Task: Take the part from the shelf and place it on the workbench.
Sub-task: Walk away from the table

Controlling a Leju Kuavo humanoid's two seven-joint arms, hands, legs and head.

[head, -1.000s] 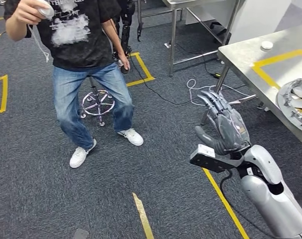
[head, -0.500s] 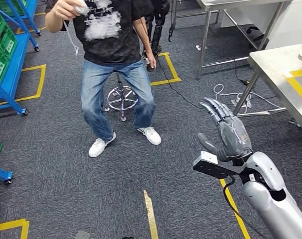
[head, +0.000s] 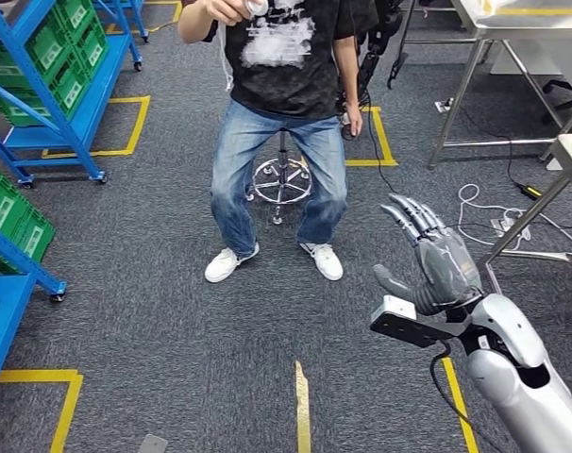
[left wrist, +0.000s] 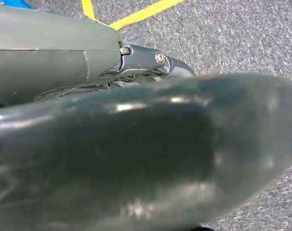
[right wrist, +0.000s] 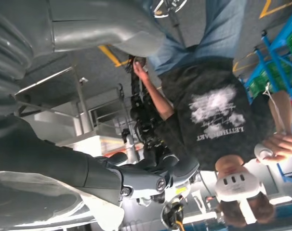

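The right hand (head: 429, 260) is raised over the carpet (head: 147, 302) before a person (head: 283, 104), fingers spread and straight, holding nothing. The left hand's (left wrist: 100, 62) state cannot be told.

Grey carpet floor (head: 162, 311) carries yellow tape lines (head: 301, 411) and, apparently, cables (head: 482, 212).

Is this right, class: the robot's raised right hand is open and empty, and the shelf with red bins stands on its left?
One error: the bins are green, as the head view shows. The right hand is open and empty, and the blue shelf is on its left.
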